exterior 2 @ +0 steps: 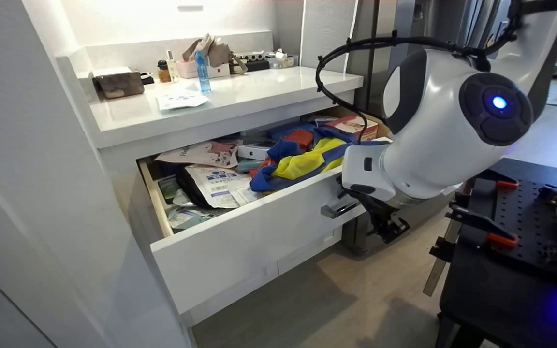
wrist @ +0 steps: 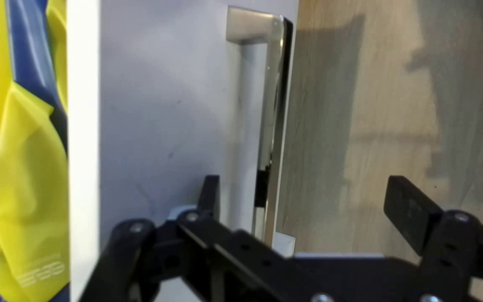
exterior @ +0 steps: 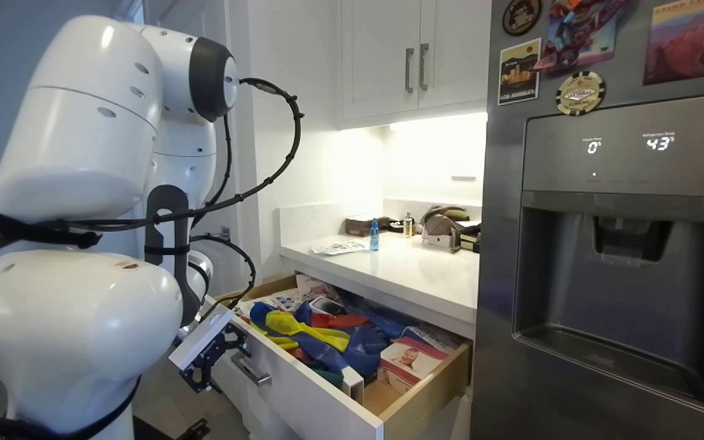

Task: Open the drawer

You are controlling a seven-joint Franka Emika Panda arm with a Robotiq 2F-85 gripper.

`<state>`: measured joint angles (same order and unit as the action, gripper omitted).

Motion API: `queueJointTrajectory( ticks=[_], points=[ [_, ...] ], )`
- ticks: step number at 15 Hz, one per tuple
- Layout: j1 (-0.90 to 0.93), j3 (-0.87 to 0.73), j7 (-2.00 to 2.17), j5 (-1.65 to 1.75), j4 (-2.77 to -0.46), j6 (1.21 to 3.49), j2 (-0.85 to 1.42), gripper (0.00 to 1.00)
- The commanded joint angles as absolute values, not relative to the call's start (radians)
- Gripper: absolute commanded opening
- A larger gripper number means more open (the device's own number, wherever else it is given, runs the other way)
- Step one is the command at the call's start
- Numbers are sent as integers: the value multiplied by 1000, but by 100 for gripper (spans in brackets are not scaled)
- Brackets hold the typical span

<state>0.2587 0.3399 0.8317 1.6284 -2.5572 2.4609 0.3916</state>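
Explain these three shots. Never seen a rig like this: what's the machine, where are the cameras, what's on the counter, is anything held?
It is one robot arm. Two pictures come from cameras standing outside it; the third is the wrist view, taken from the arm itself. The drawer is open, with colourful sheets, packets and a box inside. The counter above carries, among others, a blue bottle and a small brown bottle. The gripper is open and holds nothing: in the wrist view the drawer's handle shows between its spread fingers, ungripped.
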Motion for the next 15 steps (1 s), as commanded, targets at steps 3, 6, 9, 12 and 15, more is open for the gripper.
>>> queueJointTrajectory(
  ticks=[3,6,9,12,15],
  points=[
    [260,339,829,1625,-2557,2461,390,100],
    [259,338,828,1616,-2559,2461,389,100],
    [255,343,723,1483,-2570,2473,307,100],
    [232,356,594,1364,-2560,2560,206,100],
    [249,357,465,1202,-2526,2592,133,100]
  ],
)
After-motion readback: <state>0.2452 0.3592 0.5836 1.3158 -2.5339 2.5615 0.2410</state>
